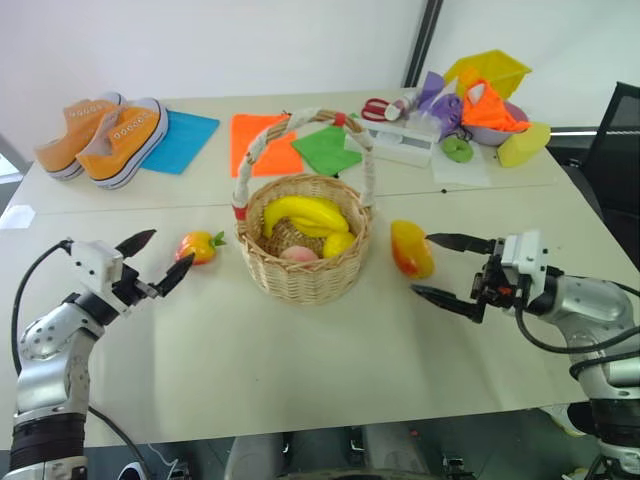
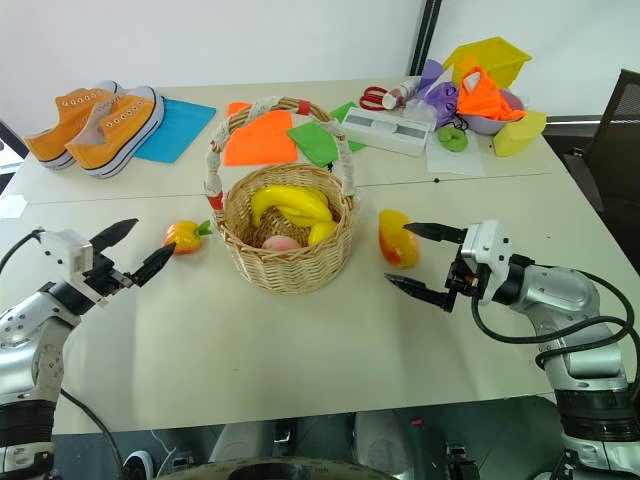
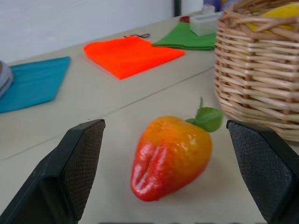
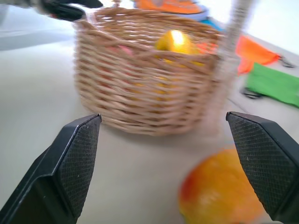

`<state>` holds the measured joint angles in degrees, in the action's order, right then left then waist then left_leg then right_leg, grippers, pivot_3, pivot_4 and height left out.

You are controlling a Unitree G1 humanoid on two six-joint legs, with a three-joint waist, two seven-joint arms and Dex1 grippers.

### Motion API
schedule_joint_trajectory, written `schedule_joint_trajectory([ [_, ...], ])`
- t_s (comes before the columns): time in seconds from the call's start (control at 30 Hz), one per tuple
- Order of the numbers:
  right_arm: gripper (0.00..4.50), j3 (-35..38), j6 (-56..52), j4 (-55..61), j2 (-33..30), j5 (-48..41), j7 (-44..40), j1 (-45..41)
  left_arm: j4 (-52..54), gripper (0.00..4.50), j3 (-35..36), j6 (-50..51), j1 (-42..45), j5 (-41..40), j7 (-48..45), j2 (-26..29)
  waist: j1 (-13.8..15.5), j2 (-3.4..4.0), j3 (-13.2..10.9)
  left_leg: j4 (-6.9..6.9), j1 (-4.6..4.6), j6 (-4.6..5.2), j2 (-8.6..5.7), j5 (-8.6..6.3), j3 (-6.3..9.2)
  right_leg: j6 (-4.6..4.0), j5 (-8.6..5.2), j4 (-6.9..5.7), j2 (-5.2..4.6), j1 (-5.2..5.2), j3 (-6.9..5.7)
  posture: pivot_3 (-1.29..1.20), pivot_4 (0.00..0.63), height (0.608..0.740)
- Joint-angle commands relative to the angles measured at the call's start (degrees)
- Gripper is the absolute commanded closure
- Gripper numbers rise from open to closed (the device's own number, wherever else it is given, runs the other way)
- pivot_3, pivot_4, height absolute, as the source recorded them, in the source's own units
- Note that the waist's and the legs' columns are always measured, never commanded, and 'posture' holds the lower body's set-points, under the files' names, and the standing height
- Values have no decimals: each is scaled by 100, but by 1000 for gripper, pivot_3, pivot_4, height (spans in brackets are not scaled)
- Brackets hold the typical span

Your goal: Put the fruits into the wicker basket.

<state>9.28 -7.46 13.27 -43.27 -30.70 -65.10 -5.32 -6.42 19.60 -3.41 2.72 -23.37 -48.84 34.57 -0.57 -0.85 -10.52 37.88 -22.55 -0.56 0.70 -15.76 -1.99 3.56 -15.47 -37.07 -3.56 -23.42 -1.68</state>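
On the beige table (image 1: 300,350) the wicker basket (image 1: 305,262) stands in the middle and holds bananas, but both toy fruits lie outside it, so the task is not finished. Small red-orange fruit (image 1: 198,246), shiny with a green leaf, lies just left of the basket; the left gripper (image 1: 155,258) stands wide open and empty near it. Yellow-to-red mango (image 1: 411,249) lies just right; the right gripper (image 1: 445,268) is also wide open, holding nothing.

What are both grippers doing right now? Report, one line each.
Left gripper: jaws open, holding nothing, the small fruit just ahead of it.
Right gripper: jaws open, holding nothing, the mango just ahead of it.
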Motion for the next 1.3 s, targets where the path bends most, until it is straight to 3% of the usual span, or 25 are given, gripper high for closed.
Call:
schedule_joint_trajectory([
  [0.03,36,113,-250,610,-463,-124,-121,-395,-17,0,-132,-34,258,178,-122,260,-3,3,-2,0,0,0,0,0,0,0,0,1,0,0,0,0,150,740],
  [0.37,36,-167,-1530,1153,-1006,-281,145,-1565,-922,0,-655,-14,1005,611,-121,236,-15,3,-2,-8,-14,0,0,1,-2,10,10,11,-2,-17,-1,0,150,740],
  [0.5,36,-230,-1913,1288,-834,-531,384,-1977,-1200,0,-720,-94,1072,679,-104,204,-8,-2,1,-6,-40,-1,0,2,-2,13,13,4,-2,-44,-2,0,150,740],
  [0.73,36,-340,-1853,1219,-664,-424,417,-1917,-1506,0,-881,-146,1189,806,-152,71,4,-3,2,9,-85,0,-4,3,-2,19,16,-2,-3,-84,-5,0,150,740],
  [0.93,0,-363,-1835,1203,-588,-397,429,-1916,-1471,1919,-815,-242,1181,821,21,66,-11,-3,2,10,-84,0,-3,3,-2,20,17,-8,-3,-85,-5,0,150,740],
  [1.03,0,-342,-1767,1149,-572,-340,432,-1874,-1410,1919,-625,-145,1126,661,116,110,-12,-3,2,11,-84,0,-3,3,-2,21,18,-9,-3,-85,-5,0,150,740],
  [1.13,0,-312,-1715,1144,-544,-320,439,-1788,-949,1919,-185,312,998,-1,138,44,-16,-4,2,12,-84,0,-3,3,-2,21,18,-10,-2,-85,-5,0,150,740],
  [1.3,0,-280,-1703,1121,-379,-417,504,-1717,352,1919,209,1795,1416,-1292,784,-178,25,-4,2,21,-85,0,-3,4,-2,24,20,-14,-2,-81,-6,0,150,740],
])
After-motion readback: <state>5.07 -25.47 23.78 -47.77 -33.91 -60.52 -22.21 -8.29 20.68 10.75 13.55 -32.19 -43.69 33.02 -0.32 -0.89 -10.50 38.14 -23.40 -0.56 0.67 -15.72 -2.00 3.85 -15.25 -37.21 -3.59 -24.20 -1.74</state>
